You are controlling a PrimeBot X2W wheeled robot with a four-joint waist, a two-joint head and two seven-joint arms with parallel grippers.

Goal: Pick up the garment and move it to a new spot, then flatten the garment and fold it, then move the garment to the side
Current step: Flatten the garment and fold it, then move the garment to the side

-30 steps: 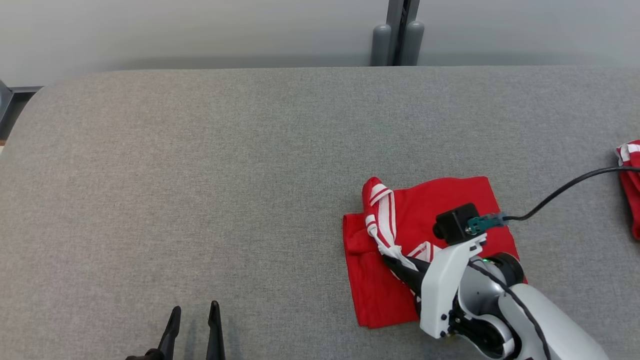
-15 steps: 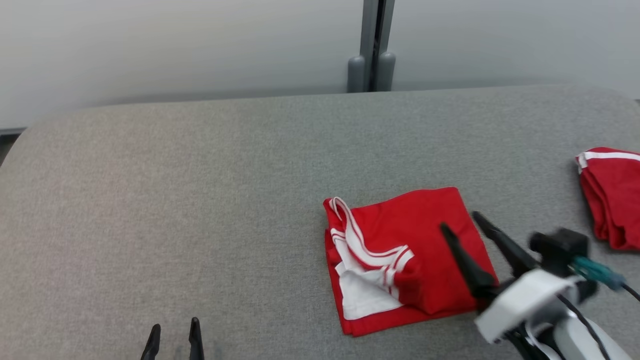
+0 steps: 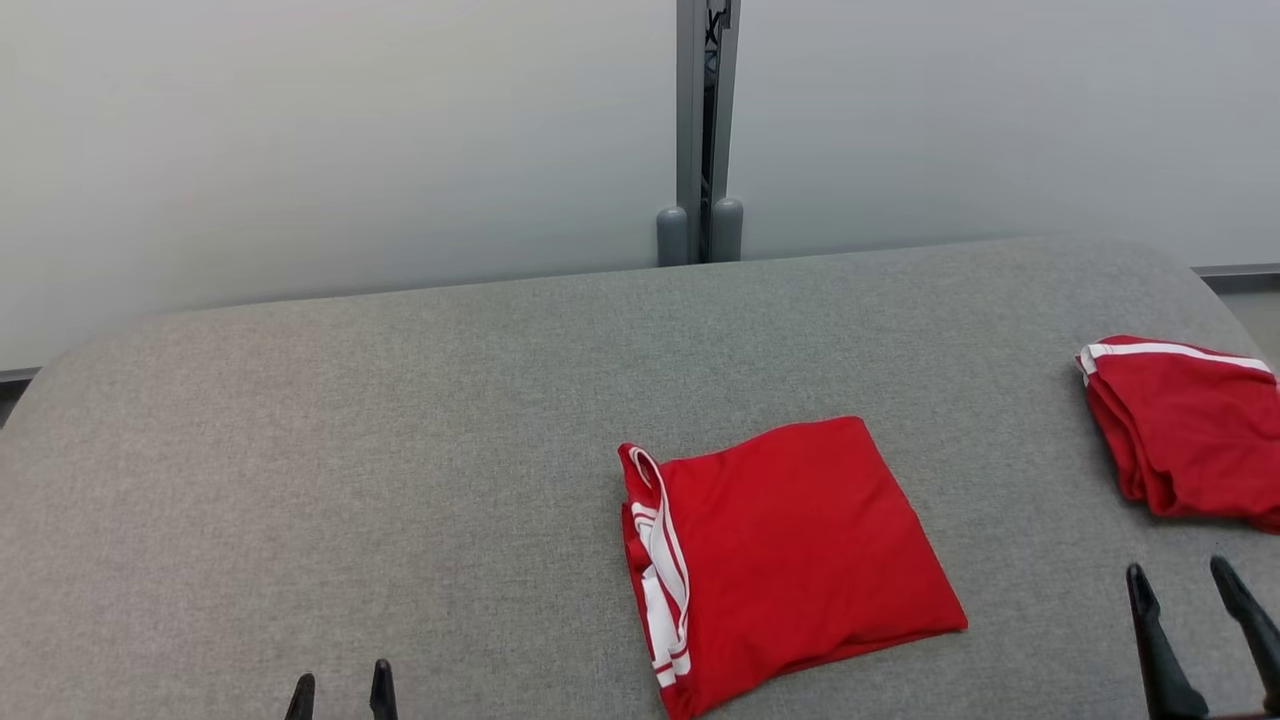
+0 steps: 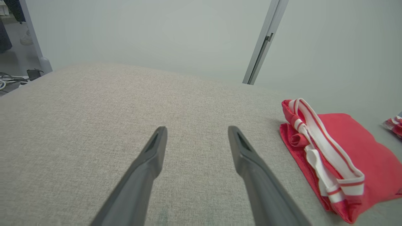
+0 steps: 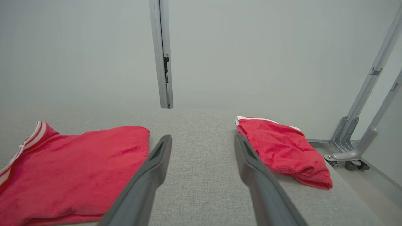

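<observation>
Neatly folded garment, grey fabric table, pale wall.

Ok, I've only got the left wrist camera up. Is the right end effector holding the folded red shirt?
Observer: No. The right end effector is open and empty, off to the right of the folded shirt.
Operator: What's the red scrap at my right edge?
Observer: A second red garment, loosely folded, lying apart from the shirt near the right end of the table.
Operator: Anything past that end?
Observer: A wheeled metal foot on the floor.
</observation>
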